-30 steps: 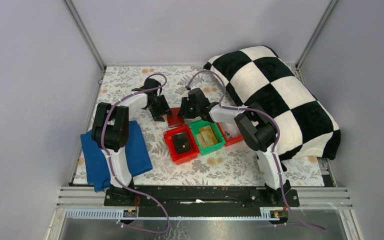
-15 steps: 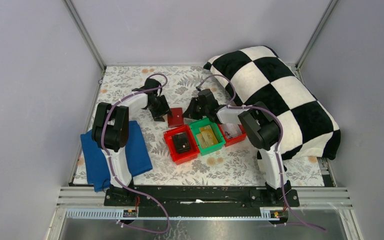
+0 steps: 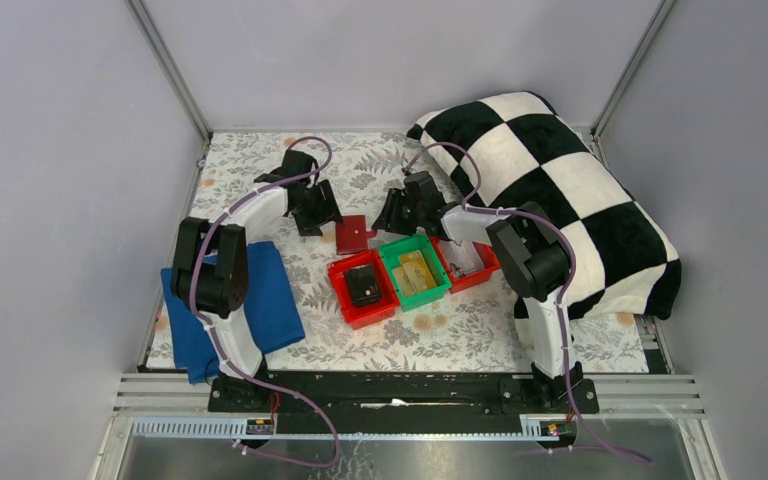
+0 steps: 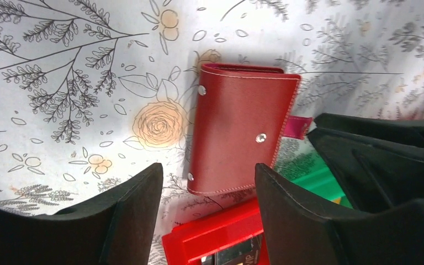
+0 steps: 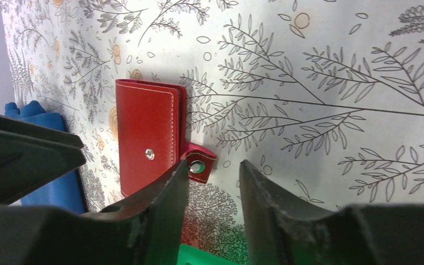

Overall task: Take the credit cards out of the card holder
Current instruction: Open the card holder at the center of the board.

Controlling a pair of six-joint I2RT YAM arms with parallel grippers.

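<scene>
The card holder (image 3: 354, 234) is a dark red wallet lying folded shut on the floral tablecloth, just behind the bins. In the left wrist view the card holder (image 4: 243, 130) lies flat beyond my open left gripper (image 4: 208, 176), which touches nothing. The holder's small strap tab (image 5: 199, 165) sticks out unsnapped at the tip of one finger of my open right gripper (image 5: 212, 168); nothing sits between those fingers. From above, the left gripper (image 3: 326, 220) stands just left of the holder and the right gripper (image 3: 384, 222) just right of it. No credit cards show at the holder.
A red bin (image 3: 362, 290) with a small black box, a green bin (image 3: 415, 272) with yellow-tan flat items and a second red bin (image 3: 472, 266) stand in a row in front of the holder. A blue cloth (image 3: 272, 300) lies left, a checkered cushion (image 3: 560, 190) right.
My right gripper has drawn back to the right off the card holder and opened. The left gripper has opened wider and has risen a little. The holder lies free.
</scene>
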